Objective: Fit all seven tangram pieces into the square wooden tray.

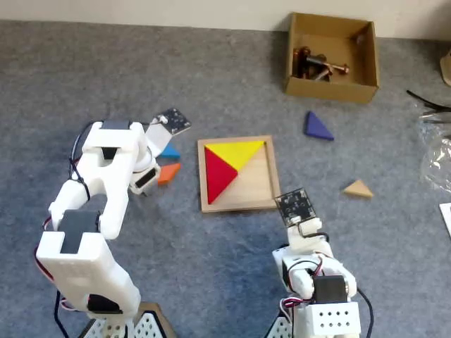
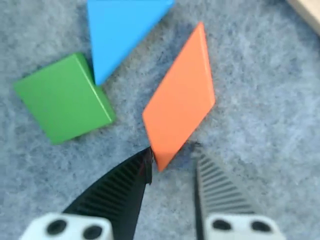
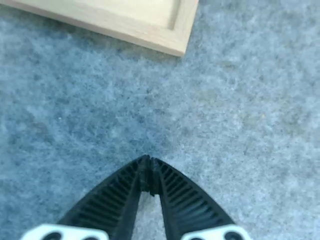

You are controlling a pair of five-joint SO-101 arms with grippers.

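The square wooden tray lies in the middle of the grey felt with two of the seven pieces in it: a yellow triangle along its far side and a red triangle against its left side, while the rest of its floor is bare wood. Five pieces are out: an orange parallelogram, a light blue triangle and a green square clustered just beside the tray's left edge, and a dark blue triangle and a tan triangle apart on the felt to its right. The step in hand looks like picking up the orange parallelogram: the left gripper hangs low over it, jaws parted a modest way, straddling its nearest corner, one fingertip touching that corner. The next move probably calls for pushing further along the piece before closing, since a grip on a sharp corner may slip. The right gripper rests pinched together on nothing, over bare felt near the tray's near right corner.
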